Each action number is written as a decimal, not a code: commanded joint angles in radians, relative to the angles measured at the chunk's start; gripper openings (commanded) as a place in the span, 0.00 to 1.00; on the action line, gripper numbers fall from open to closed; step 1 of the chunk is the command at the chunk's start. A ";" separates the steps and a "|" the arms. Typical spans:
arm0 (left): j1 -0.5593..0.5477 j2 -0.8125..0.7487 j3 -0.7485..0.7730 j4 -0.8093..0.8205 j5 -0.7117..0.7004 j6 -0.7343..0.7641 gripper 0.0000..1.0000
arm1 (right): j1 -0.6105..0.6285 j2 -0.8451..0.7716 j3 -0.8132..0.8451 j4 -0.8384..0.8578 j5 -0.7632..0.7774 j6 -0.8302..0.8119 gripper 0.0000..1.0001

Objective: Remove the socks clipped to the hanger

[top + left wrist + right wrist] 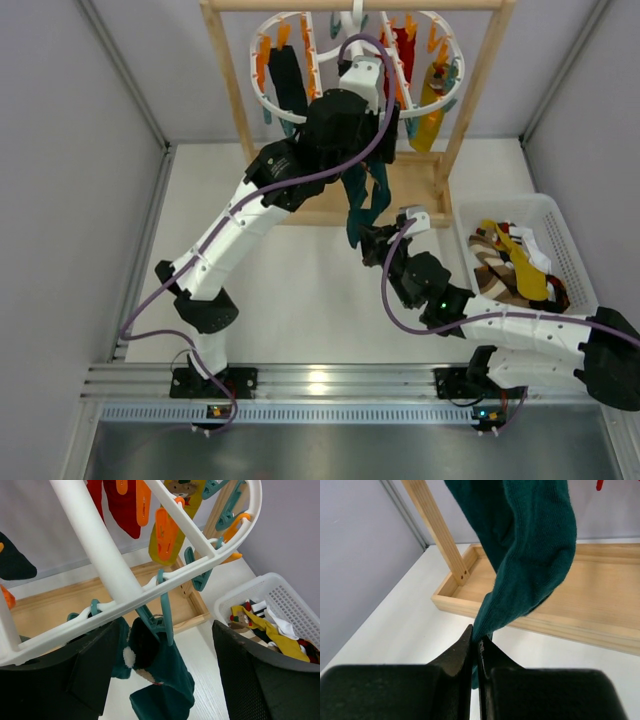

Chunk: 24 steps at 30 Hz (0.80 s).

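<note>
The dark teal sock (530,540), clipped to the hanger (105,555) near the far edge of the counter (300,300), is being freed: the right tool (476,641) pinches its lower end, the left tool (165,630) sits spread by its clip (165,611), so a downward pull likely follows.

One hanger (100,545) hung on one stand (228,90) at twelve o'clock. It carried one black sock (288,80), one yellow sock (430,115), at least one red sock (403,45) and at least one teal sock (530,530). Its clips (167,532) were too many to count. One basket (565,250) stood at three o'clock, its socks too heaped to count.
</note>
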State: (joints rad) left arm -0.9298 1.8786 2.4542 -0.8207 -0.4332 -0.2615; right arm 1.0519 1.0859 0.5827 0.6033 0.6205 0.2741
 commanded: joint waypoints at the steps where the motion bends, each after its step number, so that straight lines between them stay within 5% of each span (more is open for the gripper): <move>1: 0.006 0.013 0.019 0.068 0.051 -0.036 0.78 | 0.019 -0.024 -0.001 0.003 -0.038 0.024 0.00; 9: 0.008 0.014 -0.018 0.072 0.022 -0.056 0.72 | 0.019 -0.046 0.000 0.006 -0.085 0.034 0.00; 19: 0.039 0.017 -0.083 0.140 0.063 -0.073 0.76 | 0.017 -0.057 -0.006 0.053 -0.270 0.017 0.00; 24: 0.043 0.020 -0.098 0.184 0.057 -0.071 0.65 | 0.017 -0.058 -0.009 0.059 -0.297 0.020 0.00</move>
State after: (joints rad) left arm -0.8959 1.9003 2.3589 -0.7456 -0.3801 -0.3317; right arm 1.0519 1.0485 0.5823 0.5999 0.3798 0.2909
